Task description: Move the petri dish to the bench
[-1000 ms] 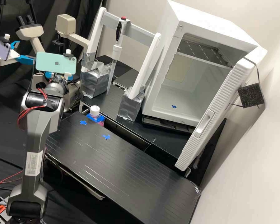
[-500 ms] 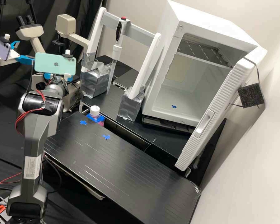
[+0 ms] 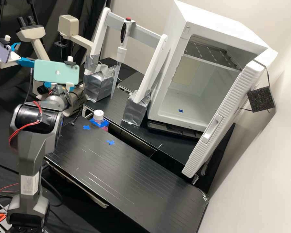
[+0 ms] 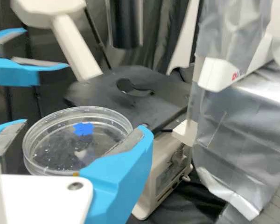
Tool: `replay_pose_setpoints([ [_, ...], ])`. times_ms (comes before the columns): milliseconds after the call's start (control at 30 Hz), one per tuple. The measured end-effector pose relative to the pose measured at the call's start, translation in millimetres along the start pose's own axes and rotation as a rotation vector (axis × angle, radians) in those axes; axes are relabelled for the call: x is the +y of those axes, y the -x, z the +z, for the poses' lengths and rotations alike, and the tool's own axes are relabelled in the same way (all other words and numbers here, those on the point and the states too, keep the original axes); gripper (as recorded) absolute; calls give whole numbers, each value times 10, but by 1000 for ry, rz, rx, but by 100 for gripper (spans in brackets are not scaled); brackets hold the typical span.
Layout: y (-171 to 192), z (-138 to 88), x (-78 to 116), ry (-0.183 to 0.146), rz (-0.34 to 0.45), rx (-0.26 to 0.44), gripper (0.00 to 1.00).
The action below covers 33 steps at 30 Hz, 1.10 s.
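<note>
1. The petri dish [image 4: 42,154] is clear, round and shallow; a blue mark [image 4: 83,129] shows within its outline.
2. It sits between the gripper's [image 3: 48,85] blue fingers [image 4: 126,154], which grasp it, near the microscope's black stage [image 4: 163,95].
3. Since the earlier high frames, the arm [image 3: 29,155] has drawn back toward its base.

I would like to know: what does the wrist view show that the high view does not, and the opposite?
Wrist view: the petri dish, held between the blue fingers of the gripper, and the dark stage of the microscope.

High view: the white fridge with its door open, the pipette hanging upright in its stand, the bottle with a white cap, and two blue crosses on the black bench.

Both views: parts of the microscope and the silver-wrapped foot of the stand.
</note>
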Motion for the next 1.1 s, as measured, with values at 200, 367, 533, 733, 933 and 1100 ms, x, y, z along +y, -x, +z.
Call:
replay_pose_setpoints([
  [200, 475, -30, -125, -4, 20, 77, 0],
  [367, 860, 115, -259, -40, 63, 91, 0],
  [533, 1162, 403, -367, -39, 112, 17, 0],
  [733, 1495, 708, -383, -44, 214, -60, 0],
  [933, 1690, 943, -355, -16, 280, -112, 0],
  [1100, 1838, 1113, -346, -6, 336, -160, 0],
])
